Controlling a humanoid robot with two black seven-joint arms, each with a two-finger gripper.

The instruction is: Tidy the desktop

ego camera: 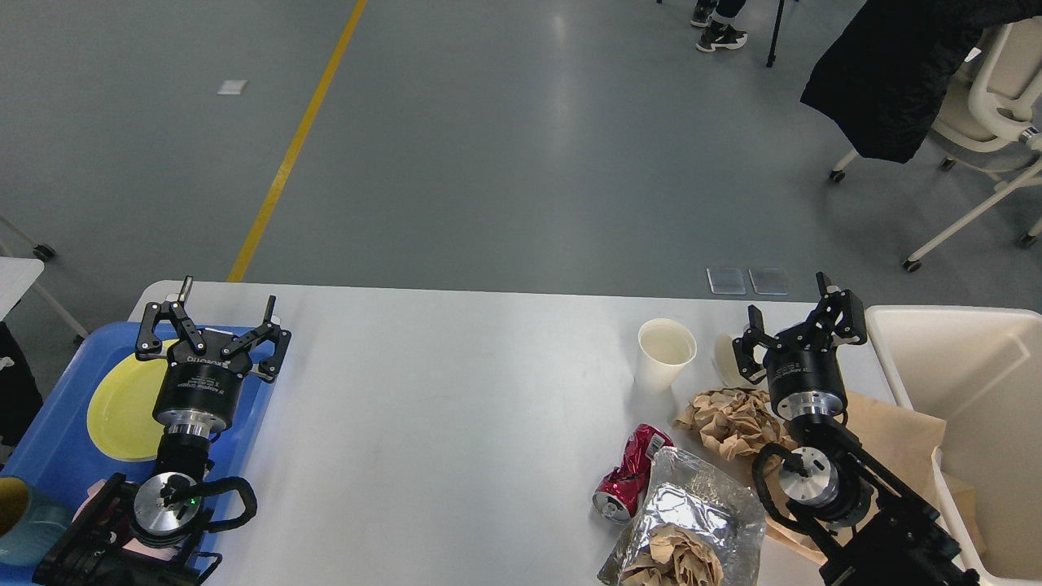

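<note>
The white desktop [456,407] fills the lower view. On its right part stand a white paper cup [664,355], a crushed red can [631,472], a crumpled brown paper ball [728,419], a foil bag [692,521] with brown paper in it, and a flat brown paper sheet [899,439]. A second white cup [723,358] lies partly hidden behind my right gripper. My right gripper [794,321] is open and empty above the paper ball's far edge. My left gripper [213,313] is open and empty over the blue tray.
A blue tray [49,431] at the left edge holds a yellow plate [122,403] and a teal mug [20,509]. A cream bin [969,391] stands at the right edge. Chairs [985,106] and a person's feet [716,28] are on the floor beyond.
</note>
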